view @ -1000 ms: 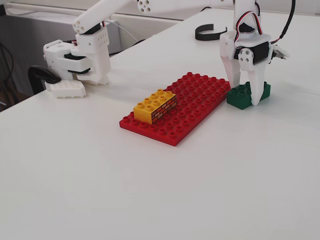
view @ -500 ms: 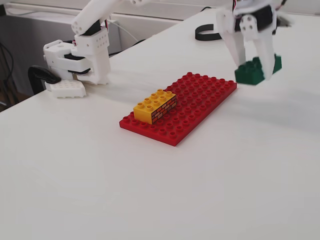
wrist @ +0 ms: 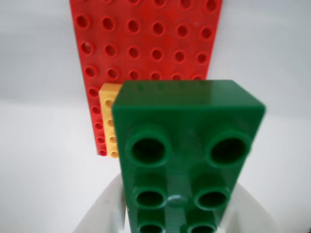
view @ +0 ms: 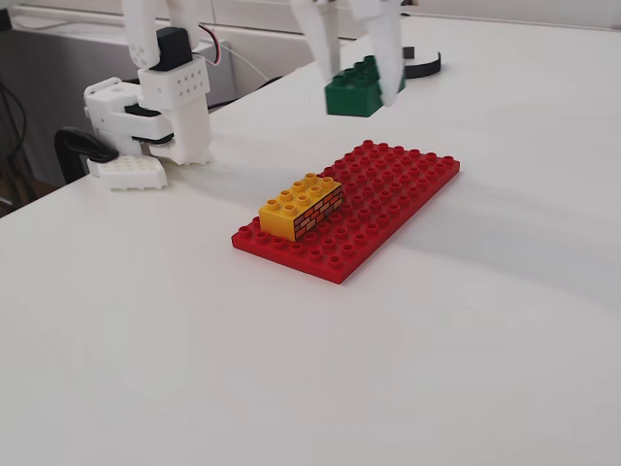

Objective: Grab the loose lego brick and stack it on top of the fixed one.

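My white gripper (view: 357,68) is shut on the dark green lego brick (view: 351,89) and holds it in the air above the far end of the red baseplate (view: 388,189). In the wrist view the green brick (wrist: 187,145) fills the middle, studs facing the camera, between the white fingers (wrist: 104,208). The yellow brick with the brick-wall print (view: 302,206) sits fixed on the near left part of the baseplate. In the wrist view only a strip of the yellow brick (wrist: 109,116) shows left of the green brick, the rest is hidden behind it.
The red baseplate (wrist: 146,39) lies on a white table. The arm's white base (view: 160,107) stands at the back left with a black clamp (view: 82,146). A black round object (view: 422,63) lies behind the gripper.
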